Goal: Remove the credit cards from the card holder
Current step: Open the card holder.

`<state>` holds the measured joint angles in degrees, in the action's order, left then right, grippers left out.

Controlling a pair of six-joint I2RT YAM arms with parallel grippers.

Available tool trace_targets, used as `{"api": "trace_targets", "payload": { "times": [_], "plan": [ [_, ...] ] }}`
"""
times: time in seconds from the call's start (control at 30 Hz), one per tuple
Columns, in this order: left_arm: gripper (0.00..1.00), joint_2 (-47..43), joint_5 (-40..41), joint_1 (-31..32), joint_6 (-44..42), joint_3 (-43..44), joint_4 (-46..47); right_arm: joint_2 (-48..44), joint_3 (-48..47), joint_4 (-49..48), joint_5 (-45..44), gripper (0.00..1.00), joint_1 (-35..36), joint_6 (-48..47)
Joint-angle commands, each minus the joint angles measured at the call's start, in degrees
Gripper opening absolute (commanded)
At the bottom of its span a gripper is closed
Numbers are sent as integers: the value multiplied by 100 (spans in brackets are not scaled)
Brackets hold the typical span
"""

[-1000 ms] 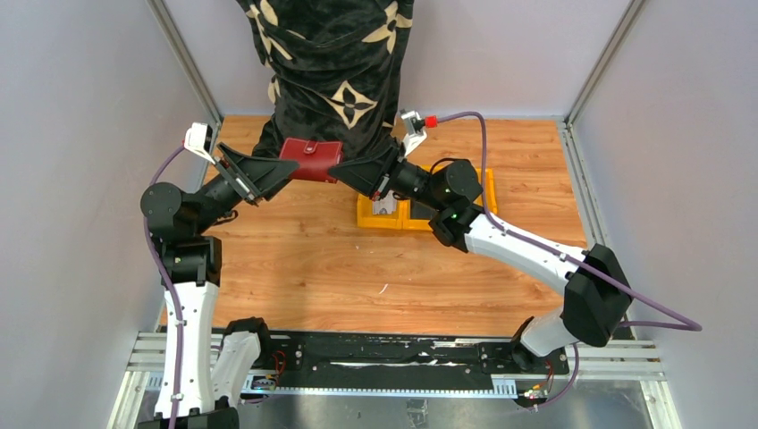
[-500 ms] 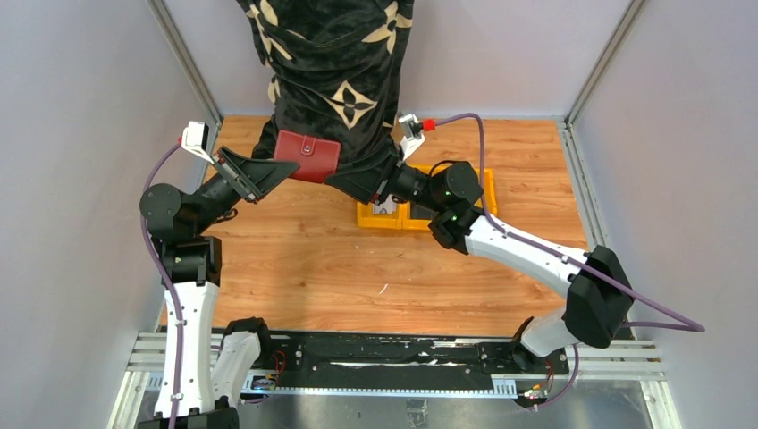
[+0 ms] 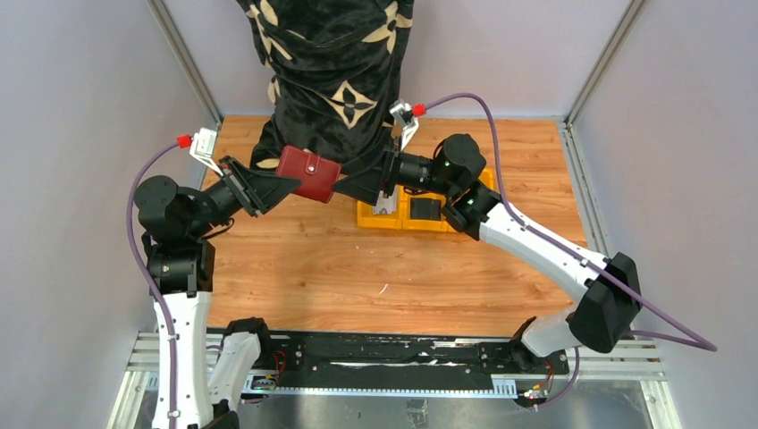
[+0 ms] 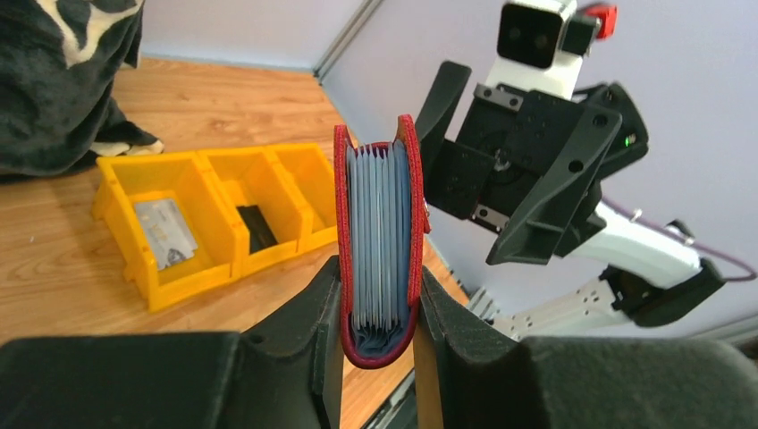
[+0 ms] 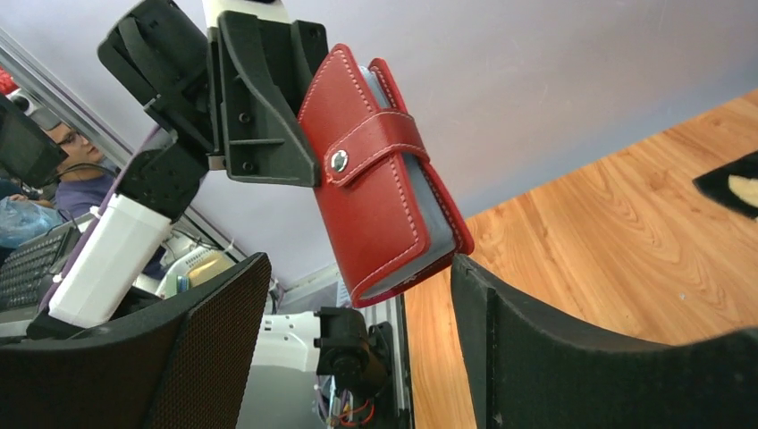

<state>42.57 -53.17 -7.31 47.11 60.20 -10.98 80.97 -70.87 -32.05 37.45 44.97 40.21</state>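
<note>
Left gripper (image 4: 377, 290): clamped on card holder (image 4: 377, 223), aloft near table's (image 3: 313, 268) far edge
Right gripper (image 5: 357, 268): spread wide around holder, no contact
Strap (image 5: 380, 134): snapped shut
Credit card (image 4: 165, 234): in yellow bin's (image 4: 192, 161) left compartment

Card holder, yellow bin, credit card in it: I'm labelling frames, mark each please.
card holder (image 5: 375, 206): right wrist view, red front face.
yellow bin (image 4: 222, 223): left wrist view, divider wall.
credit card (image 4: 165, 234): left wrist view, its face.
</note>
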Motion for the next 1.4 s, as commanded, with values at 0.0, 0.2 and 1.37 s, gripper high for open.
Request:
{"api": "trace_targets", "payload": {
  "times": [0.0, 0.2, 1.37],
  "plan": [
    [2, -59, -456, 23, -904, 266, -662, 151, -296, 601, 506, 78, -25, -378],
    [2, -64, -1037, 28, -1259, 397, -913, 478, -568, 557, 1098, 79, -23, -341],
    [100, -95, 2478, 133, -6331, 150, -3120, 503, -248, 1238, 961, 0, 91, -706]
  ]
}}
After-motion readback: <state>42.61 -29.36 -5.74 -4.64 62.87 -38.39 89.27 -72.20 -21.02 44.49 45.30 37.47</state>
